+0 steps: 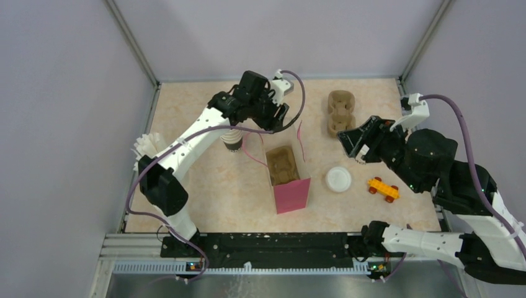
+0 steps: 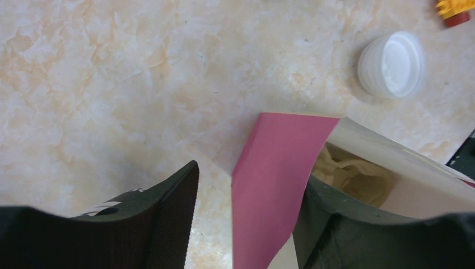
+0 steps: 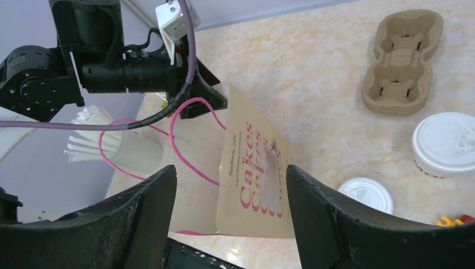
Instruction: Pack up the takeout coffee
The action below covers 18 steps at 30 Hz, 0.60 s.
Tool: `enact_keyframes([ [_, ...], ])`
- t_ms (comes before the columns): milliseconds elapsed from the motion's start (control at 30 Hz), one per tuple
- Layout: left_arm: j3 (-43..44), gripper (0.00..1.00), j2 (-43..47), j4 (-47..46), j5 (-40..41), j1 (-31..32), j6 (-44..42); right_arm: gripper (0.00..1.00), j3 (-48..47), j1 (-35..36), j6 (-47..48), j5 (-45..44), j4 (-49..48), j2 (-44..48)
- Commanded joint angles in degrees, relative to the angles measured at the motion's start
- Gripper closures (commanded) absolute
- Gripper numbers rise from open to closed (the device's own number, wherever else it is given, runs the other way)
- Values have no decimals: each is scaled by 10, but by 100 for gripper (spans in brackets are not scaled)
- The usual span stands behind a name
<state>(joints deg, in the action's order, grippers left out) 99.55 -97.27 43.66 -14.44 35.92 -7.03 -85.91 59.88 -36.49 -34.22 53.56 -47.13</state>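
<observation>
**Straddling the bag wall, both grippers spread**

The pink wall of the paper bag [image 2: 280, 145] is straddled by the left gripper [image 2: 252, 179], with its fingers spread, one outside and one inside. The takeout coffee [image 3: 445, 143] is seen upright and lidded on the table [image 1: 223, 186], near the cup carrier [image 3: 403, 61]. The right gripper [image 3: 231, 171] is held with fingers spread and nothing between them.

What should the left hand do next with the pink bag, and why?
Probably pinch shut on the side wall of the pink bag. The left hand has one finger inside and one outside, not gripping yet. Holding the wall should keep the bag open and steady while the open, empty right hand fetches the coffee cup.
</observation>
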Motion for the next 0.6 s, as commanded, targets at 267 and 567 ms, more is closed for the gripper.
enact_keyframes([
  [267, 18, 85, 45, -5, 86, -2, 61, 29, -39, 3, -47, -74, 56, -41],
  [567, -38, 89, 118, 38, 106, -3, 295, 26, -110, -53, 30, -84, 120, -136],
])
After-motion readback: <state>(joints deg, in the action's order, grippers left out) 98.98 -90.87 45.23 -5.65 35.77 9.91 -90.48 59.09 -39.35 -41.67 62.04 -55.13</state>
